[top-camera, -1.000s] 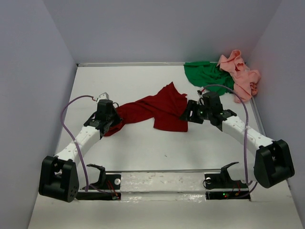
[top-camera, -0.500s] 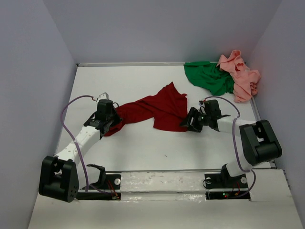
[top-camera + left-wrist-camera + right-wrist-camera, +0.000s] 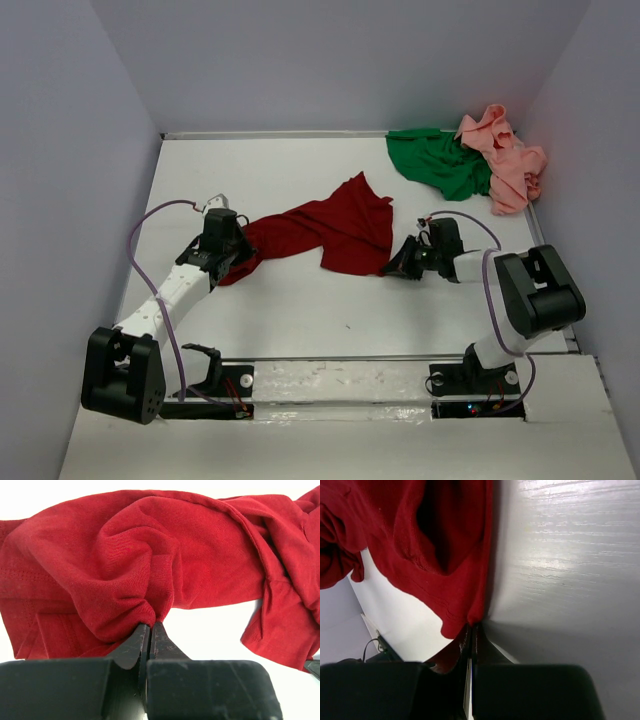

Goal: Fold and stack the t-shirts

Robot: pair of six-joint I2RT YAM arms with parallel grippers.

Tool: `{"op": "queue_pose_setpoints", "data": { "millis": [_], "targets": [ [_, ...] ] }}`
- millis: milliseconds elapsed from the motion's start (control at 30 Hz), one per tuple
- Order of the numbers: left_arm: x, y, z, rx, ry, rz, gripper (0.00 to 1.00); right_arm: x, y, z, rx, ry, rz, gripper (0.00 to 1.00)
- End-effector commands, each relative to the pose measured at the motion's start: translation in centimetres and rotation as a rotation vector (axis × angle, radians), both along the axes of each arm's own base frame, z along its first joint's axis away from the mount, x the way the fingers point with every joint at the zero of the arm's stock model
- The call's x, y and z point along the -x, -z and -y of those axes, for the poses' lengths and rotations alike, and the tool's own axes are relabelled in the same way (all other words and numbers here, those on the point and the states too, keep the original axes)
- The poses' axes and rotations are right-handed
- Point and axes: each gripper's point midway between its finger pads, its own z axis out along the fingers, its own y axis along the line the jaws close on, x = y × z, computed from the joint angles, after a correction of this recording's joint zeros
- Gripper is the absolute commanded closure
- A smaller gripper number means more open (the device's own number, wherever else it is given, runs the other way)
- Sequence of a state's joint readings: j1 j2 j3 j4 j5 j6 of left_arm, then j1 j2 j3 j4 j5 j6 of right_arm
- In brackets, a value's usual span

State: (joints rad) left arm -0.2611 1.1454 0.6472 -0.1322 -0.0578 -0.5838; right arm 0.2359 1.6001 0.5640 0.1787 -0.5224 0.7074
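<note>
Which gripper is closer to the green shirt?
Right. The right gripper pinches the red shirt's corner, short of the green shirt; the left gripper pinches its opposite end, farther off.

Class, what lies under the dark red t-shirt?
The dark red t-shirt lies on the white table. Nothing else peeks out from beneath, and the area it covers is hidden.

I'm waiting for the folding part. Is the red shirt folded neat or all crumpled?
Crumpled, not folded. The red shirt lies bunched in wrinkles and twisted across the table.
</note>
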Motion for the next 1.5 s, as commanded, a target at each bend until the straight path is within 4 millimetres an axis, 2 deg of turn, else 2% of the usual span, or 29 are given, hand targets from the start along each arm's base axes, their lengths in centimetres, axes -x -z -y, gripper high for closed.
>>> {"op": "queue_pose_setpoints", "data": {
  "millis": [0,100,133,200,233,267,300,533,733,767,1000,1100,1267,1467],
  "targets": [
    [-0.5,-1.1,-0.2,-0.019,0.002,0.038,0.95,0.2,1.1,0.4,0.028,0.008,-0.012,1.00],
    [-0.5,-1.2,-0.3,-0.022,-0.004,0.039,0.95,-0.7,-1.2,0.1,0.009,0.010,0.047,1.00],
    [-0.5,-1.1,-0.3,-0.024,-0.006,0.038,0.95,-1.5,-3.0,-0.1,0.002,0.006,0.091,1.00],
    [-0.5,-1.1,-0.4,-0.029,-0.010,0.036,0.95,-1.8,-4.5,0.2,0.024,0.012,0.099,1.00],
    [-0.5,-1.1,-0.4,-0.029,-0.010,0.036,0.95,-3.0,-6.4,0.2,0.037,0.012,0.148,1.00],
    [-0.5,-1.1,-0.5,-0.030,-0.011,0.034,0.95,-2.5,-6.4,0.6,0.059,0.014,0.138,1.00],
    [-0.5,-1.1,-0.5,-0.033,-0.014,0.034,0.95,-3.4,-8.4,1.3,0.086,0.040,0.172,1.00],
    [-0.6,-1.2,-0.7,-0.041,-0.023,0.036,0.95,-5.9,-14.9,4.8,0.123,0.108,0.292,1.00],
    [-0.7,-1.3,-0.8,-0.045,-0.027,0.037,0.95,-7.7,-18.7,6.5,0.136,0.155,0.362,1.00],
    [-0.7,-1.3,-0.9,-0.045,-0.029,0.037,0.95,-8.4,-19.9,7.0,0.140,0.170,0.388,1.00],
    [-0.4,-1.2,-0.9,-0.044,-0.028,0.035,0.95,-10.7,-23.1,10.0,0.184,0.257,0.433,1.00],
    [-0.4,-1.2,-0.8,-0.041,-0.023,0.034,0.95,-10.8,-23.9,11.0,0.203,0.290,0.444,1.00],
    [-0.5,-0.8,-0.5,-0.040,-0.009,0.017,0.95,-10.7,-25.2,11.2,0.200,0.286,0.469,1.00],
    [-0.5,-0.5,-0.4,-0.039,-0.003,0.008,0.95,-9.8,-24.7,11.0,0.205,0.258,0.437,1.00]
  ]
}}
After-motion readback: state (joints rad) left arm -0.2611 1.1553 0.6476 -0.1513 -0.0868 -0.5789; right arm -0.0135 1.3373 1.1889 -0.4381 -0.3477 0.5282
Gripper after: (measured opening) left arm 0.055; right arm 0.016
